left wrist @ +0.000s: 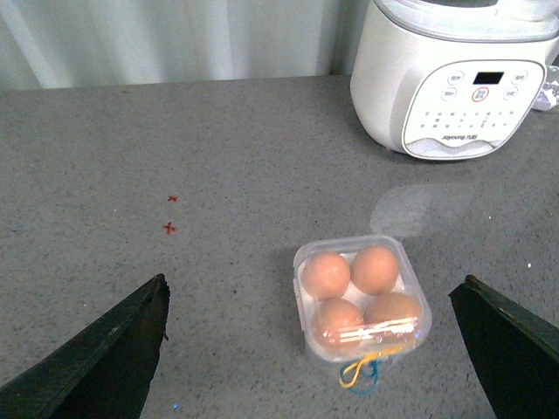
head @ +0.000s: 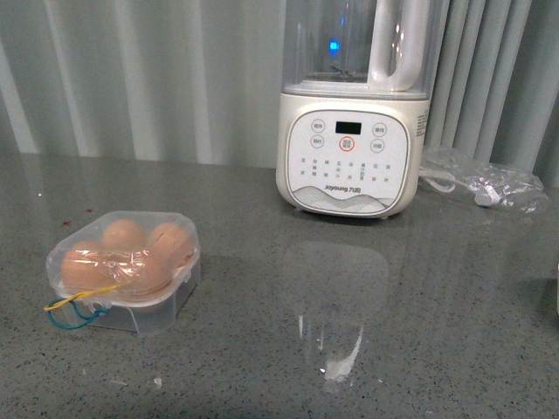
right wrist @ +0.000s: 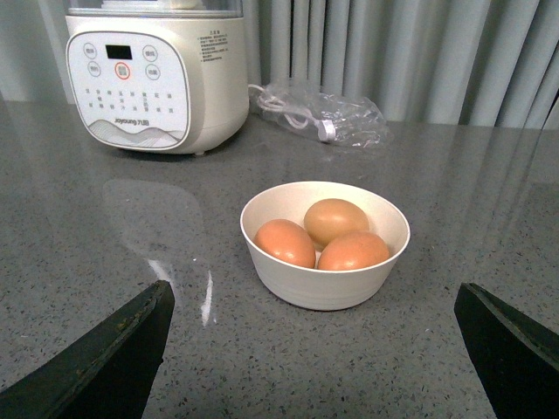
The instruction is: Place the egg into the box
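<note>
A: Where's your egg?
B: All four hollows of the box [left wrist: 362,297] hold eggs [left wrist: 326,274], lid down. Your left gripper [left wrist: 316,349] and right gripper [right wrist: 314,349] both spread, empty.

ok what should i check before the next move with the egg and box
1. Left claw open and empty: ok.
2. Right claw open and empty: ok.
3. Free hollow in the box: not ok, four eggs fill all four.
4. Lid open: not ok, it looks down over the eggs.
5. Eggs left to pick: ok, three eggs lie in the bowl.
6. Blender apart from the box: ok.
</note>
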Robot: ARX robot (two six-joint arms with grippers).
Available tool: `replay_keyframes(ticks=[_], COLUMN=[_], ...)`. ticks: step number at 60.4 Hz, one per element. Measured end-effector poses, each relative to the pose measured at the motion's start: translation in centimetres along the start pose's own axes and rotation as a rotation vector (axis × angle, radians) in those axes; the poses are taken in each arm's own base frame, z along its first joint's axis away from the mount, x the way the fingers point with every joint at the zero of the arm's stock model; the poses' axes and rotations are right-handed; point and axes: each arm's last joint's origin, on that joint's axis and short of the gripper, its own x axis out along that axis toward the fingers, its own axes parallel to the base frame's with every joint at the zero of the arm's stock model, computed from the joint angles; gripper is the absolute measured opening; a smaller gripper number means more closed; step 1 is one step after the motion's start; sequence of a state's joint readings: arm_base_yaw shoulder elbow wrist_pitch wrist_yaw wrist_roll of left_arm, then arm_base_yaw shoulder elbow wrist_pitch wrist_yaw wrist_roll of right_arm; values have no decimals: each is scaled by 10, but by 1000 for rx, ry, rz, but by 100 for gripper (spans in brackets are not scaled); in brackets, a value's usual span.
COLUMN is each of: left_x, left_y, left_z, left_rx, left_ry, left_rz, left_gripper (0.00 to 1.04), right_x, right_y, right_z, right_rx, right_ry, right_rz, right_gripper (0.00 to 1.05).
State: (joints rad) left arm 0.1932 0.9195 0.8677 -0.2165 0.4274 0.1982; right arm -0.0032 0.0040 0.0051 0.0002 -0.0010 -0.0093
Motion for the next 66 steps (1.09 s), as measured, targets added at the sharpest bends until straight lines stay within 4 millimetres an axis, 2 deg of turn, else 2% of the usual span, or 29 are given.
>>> replay_keyframes(ticks=[4,16,23,27,34,45,47,53,66], left_x=[-10,-22,-23,-22,-24,-24,-24,-25,-28], left_y=[5,17,21,16,-1,-21,-25,-32,-43], left_z=[-13,-44,-49,-58,-76,-106,-114,-124,-141], left_rx=[5,-11,-13,-11,-46,-99,-106,-109,-114], left_ry=[31,95,92,-45,-212,-224,-218,-219,-229], left_rz=[7,35,77,221,277,265,266,264,263], left_gripper=[98,98,96,84,64,32,22,5,4], right_x=[0,0,0,0,0,0,0,0,0], right_y=[0,0,0,0,0,0,0,0,0], right_z=[0,0,0,0,0,0,0,0,0], right_rx=[0,0,0,0,0,0,0,0,0], right_ry=[0,0,0,0,0,0,0,0,0], right_rz=[0,0,0,0,0,0,0,0,0], right_gripper=[98,98,98,98,98,98,98,98,98])
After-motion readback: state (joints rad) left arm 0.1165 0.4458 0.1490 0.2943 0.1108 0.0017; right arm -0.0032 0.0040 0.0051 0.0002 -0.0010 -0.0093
